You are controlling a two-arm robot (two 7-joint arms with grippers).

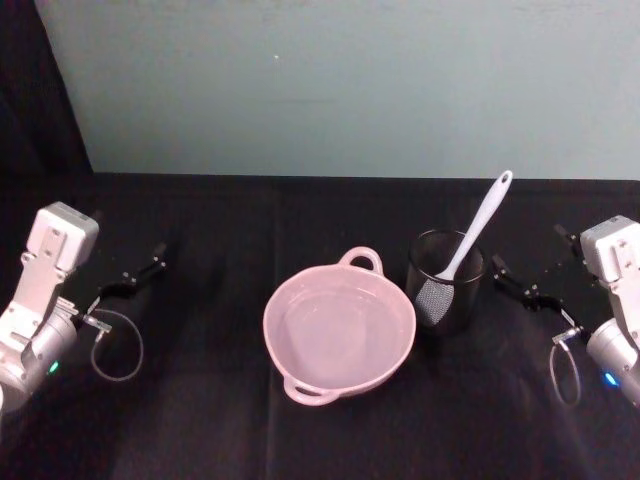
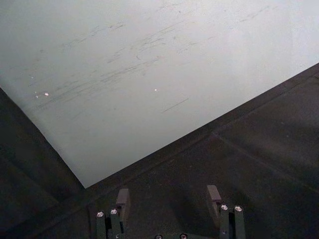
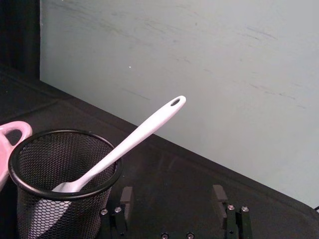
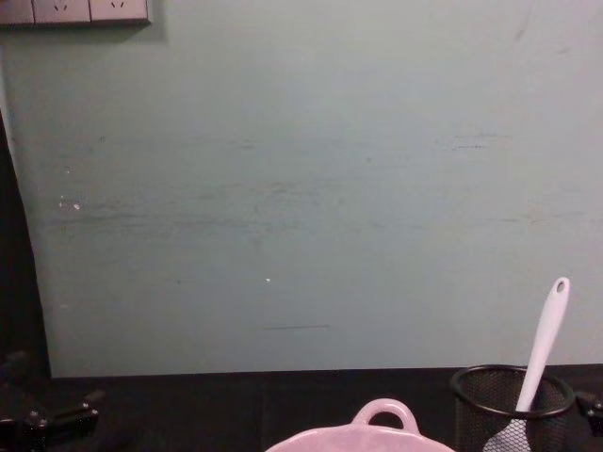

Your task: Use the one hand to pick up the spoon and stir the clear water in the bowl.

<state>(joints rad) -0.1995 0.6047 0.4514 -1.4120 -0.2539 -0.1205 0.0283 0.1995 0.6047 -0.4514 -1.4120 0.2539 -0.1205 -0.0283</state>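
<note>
We see the spoon (image 1: pixel 476 228) leaning in the mesh cup (image 1: pixel 465 300), near our right gripper (image 3: pixel 172 195), whose fingers are released and empty. Our left gripper (image 2: pixel 169 196) is also released.

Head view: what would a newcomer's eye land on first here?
A pink bowl of clear water sits in the middle of the black table. Just to its right, a white spoon leans in a black mesh cup, handle up. The left gripper and right gripper wait at the table's sides, jaws open.
</note>
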